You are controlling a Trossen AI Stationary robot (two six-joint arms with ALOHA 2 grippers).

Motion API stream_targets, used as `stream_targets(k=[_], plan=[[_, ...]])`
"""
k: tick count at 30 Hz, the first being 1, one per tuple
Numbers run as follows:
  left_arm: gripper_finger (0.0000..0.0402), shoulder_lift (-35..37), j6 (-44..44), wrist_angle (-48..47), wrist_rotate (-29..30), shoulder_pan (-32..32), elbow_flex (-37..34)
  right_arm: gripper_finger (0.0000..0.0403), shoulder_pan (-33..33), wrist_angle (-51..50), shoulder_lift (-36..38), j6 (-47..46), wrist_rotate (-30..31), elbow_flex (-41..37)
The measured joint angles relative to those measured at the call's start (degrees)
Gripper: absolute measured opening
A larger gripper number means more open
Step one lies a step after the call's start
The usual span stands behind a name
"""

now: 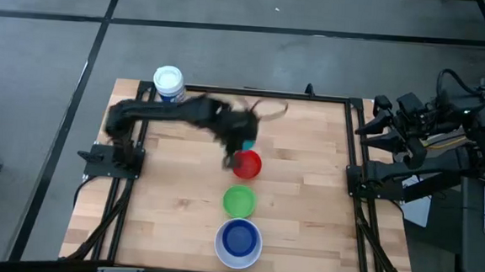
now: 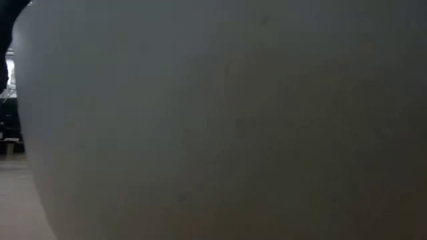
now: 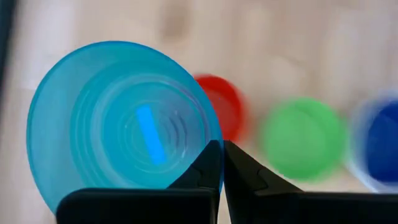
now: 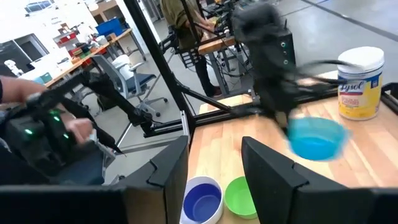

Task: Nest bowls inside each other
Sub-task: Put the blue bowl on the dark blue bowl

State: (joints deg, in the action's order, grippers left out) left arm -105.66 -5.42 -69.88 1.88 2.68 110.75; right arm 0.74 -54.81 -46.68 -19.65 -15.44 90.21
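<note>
My left gripper (image 3: 222, 163) is shut on the cyan bowl (image 3: 118, 118), which hangs in the air over the middle of the table (image 1: 309, 157), just on the far side of the red bowl (image 1: 247, 164). Toward the near edge from the red bowl stand the green bowl (image 1: 239, 201) and then the white bowl (image 1: 222, 251) with the dark blue bowl (image 1: 239, 237) inside it, each resting on its base. My right gripper (image 4: 214, 174) stays open, off the table's right side and well above it. My left gripper pinches the cyan bowl's rim (image 3: 208, 142) on the side nearest the wrist, one finger over the inside and one on the outside. The fingers come steeply from above. The bowl (image 4: 315, 138) hangs below them, mouth up, clear of the table.
A white-lidded jar with a yellow label (image 1: 169, 83) stands at the table's far left corner. The low view is filled by the white bowl's wall (image 2: 220, 120). A person (image 4: 37, 124) is at a workstation beyond the table. Bare wood lies to the left and right of the row of bowls.
</note>
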Motion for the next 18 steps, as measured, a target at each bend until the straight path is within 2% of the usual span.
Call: stream_targets(k=[4, 8, 13, 18], plan=[[0.0002, 5.67, -8.09, 0.57, 3.12, -11.17, -6.59, 0.0153, 0.01, 0.31, -1.04, 0.65, -0.27, 0.0], [0.0002, 5.97, -16.18, 6.67, 3.59, -20.09, -13.01, 0.0153, 0.01, 3.71, -1.64, 2.07, -1.51, -0.02], [0.0002, 1.96, -23.79, 16.29, 3.92, -25.57, -17.65, 0.0153, -0.53, 6.69, -1.66, 2.09, -2.63, 0.0], [0.0002, -2.83, -28.16, 22.44, 4.48, -28.85, -16.39, 0.0153, -2.25, 6.58, -1.63, 0.95, -2.63, 0.0]])
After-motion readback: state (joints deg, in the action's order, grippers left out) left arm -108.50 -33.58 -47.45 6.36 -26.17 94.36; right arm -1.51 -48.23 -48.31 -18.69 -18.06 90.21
